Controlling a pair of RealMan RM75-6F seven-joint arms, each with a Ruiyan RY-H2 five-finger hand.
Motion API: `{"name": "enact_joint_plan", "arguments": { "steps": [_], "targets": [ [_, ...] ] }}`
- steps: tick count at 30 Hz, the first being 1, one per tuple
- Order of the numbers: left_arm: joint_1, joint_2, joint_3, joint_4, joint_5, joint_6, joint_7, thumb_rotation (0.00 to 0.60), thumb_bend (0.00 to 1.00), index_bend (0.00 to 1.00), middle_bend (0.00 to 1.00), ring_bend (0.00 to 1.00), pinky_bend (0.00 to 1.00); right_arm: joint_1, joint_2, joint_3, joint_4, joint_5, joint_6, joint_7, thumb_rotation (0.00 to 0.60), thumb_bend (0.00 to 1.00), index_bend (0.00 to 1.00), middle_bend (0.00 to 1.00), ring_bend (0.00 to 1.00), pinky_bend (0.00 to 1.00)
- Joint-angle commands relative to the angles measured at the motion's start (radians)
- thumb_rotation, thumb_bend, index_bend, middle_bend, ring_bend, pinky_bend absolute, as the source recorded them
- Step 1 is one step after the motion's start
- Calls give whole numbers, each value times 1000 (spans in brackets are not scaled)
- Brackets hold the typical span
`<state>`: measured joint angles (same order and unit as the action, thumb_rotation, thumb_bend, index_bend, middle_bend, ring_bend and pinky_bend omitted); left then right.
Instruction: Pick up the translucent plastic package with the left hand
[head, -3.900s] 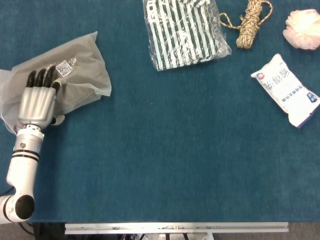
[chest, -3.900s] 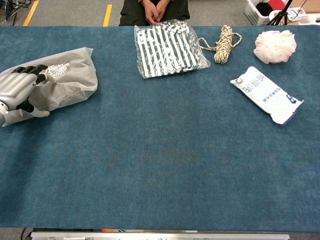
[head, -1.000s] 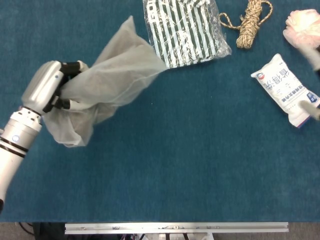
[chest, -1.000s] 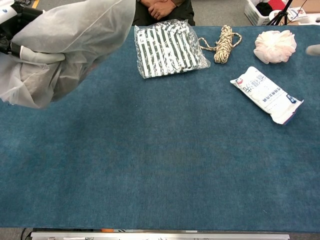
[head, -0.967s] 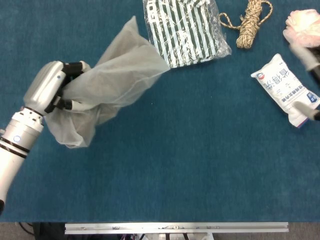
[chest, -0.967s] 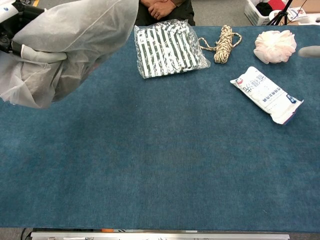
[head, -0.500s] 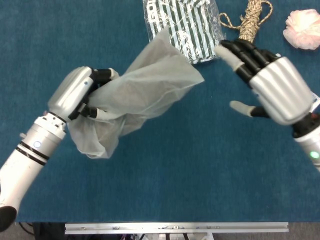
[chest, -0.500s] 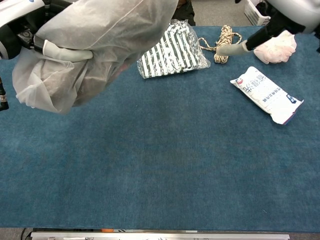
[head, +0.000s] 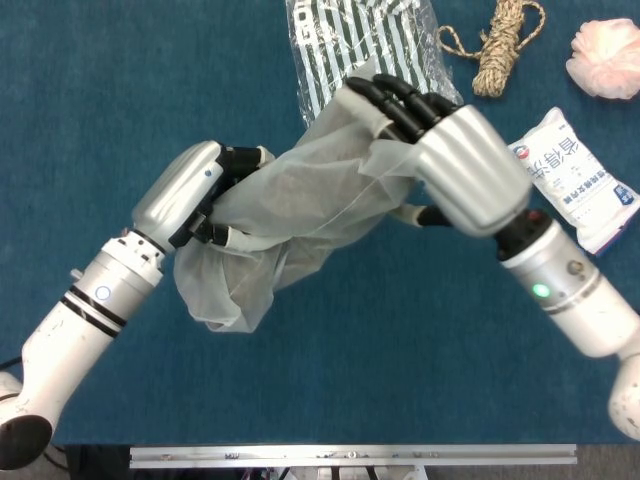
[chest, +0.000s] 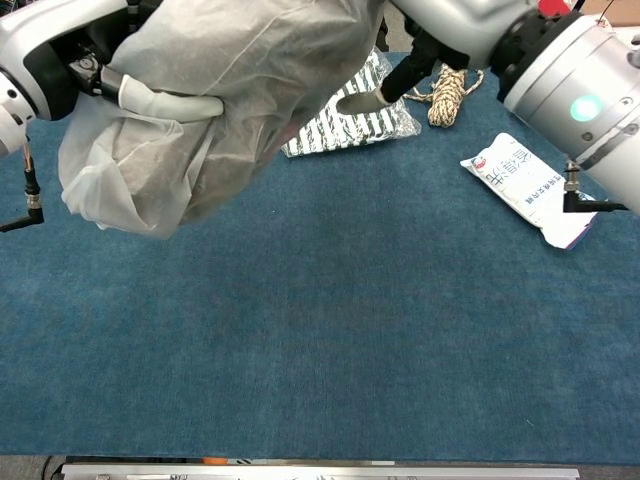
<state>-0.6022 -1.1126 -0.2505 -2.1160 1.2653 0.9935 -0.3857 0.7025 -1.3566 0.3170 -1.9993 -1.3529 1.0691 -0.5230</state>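
Hanging clear of the table (head: 120, 110), the package (head: 300, 215) is aloft between the two hands, its long axis running from low near the left hand up and across toward the right hand. Left hand (head: 190, 195) grips one end: fingers curled round a bunched fold, thumb under it in the chest view (chest: 165, 103). A loose lobe of film sags below and just behind that grip. Right hand (head: 455, 160) lies at the far end, fingers extended and together over the top of the film, thumb apart below; it touches the package, but whether it pinches it I cannot tell.

Judgement: the lift called for by the task looks done by the left hand, which carries the weight; the right hand is nearer the free end only. Any coming move turns on that axis: package extends away from the left palm toward the right hand.

Beyond the right fingertips: striped bag (head: 345, 45), then rope (head: 500, 45), pink puff (head: 605, 55). White packet (head: 580, 180) lies just beside the right wrist.
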Motion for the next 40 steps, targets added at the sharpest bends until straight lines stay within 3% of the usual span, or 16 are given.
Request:
{"name": "enact_joint_plan", "arguments": {
  "steps": [1,2,4,6,8,11,13,15,20,23,40],
  "targets": [
    [-3,-1,-2,-1,-4,-1,1,600,526,759,781,758,1000,32,-28,8,16,27,-18,-20,600,73,0,134,126,389],
    [-4,-1,-4,-1,-6,-1,0,600,526,758,780,758,1000,39,-42,8,27,23,-7,-29,600,118,19,183,155,404],
    [-5,2,-5,-1,-9,-2,-5,600,523,750,777,756,1000,46,-66,4,49,6,17,-49,600,243,148,322,271,485],
    [-5,6,-6,3,-11,-6,-12,600,521,731,771,751,1000,51,-93,-2,77,-8,38,-52,600,367,389,479,445,647],
    [-3,13,-4,11,-7,-9,-20,600,514,691,758,733,1000,56,-115,-5,109,-22,53,-43,600,466,556,594,570,764],
    [1,37,6,17,6,-24,-33,600,438,562,672,625,952,58,-139,-6,144,-38,80,-22,600,555,712,712,692,879],
    [5,57,10,23,16,-33,-49,600,379,456,567,501,863,58,-146,-8,161,-45,94,-11,600,608,767,755,738,934],
    [7,76,15,28,24,-48,-65,600,356,392,484,420,789,55,-150,-11,170,-53,106,-7,600,645,799,779,765,970],
    [13,143,33,53,50,-93,-113,600,300,143,150,99,395,42,-143,-19,180,-68,137,15,600,679,847,813,802,1000],
    [21,171,45,78,63,-102,-133,600,285,85,71,18,281,28,-126,-26,177,-87,160,40,600,679,860,822,809,1000],
    [65,166,78,252,17,-61,-76,600,280,57,13,0,235,-88,10,-100,105,-241,296,125,600,678,862,826,814,1000]
  ]
}}
